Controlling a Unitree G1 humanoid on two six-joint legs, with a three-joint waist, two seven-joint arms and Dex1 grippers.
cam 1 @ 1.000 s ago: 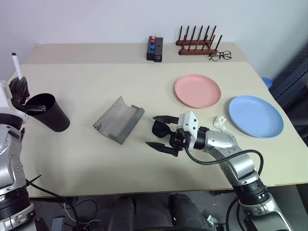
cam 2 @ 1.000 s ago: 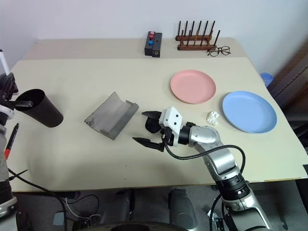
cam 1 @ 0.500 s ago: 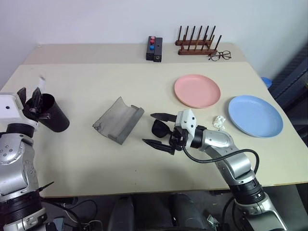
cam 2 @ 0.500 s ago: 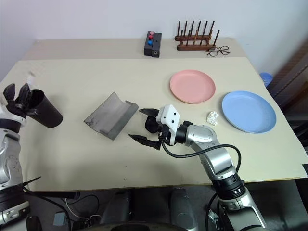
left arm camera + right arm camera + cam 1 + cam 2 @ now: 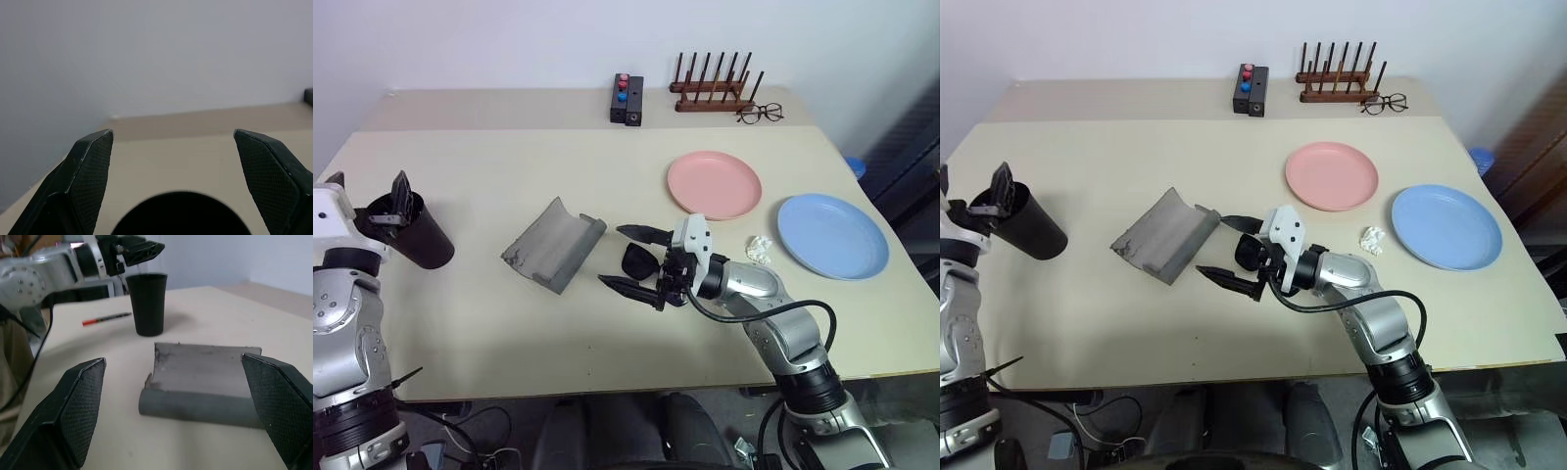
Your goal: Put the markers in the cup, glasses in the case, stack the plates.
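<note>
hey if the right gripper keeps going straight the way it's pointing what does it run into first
Most likely the grey case. The open right gripper points straight at it across bare table; the black cup stands farther behind.

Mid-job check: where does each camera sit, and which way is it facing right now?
Head pair: on the head, looking forward and down over the table; both arms show.
Left wrist: looks along the open left fingers over the cup rim to the wall.
Right wrist: looks between the open right fingers at the case, cup beyond.
Shared: all views hold the cup.
</note>
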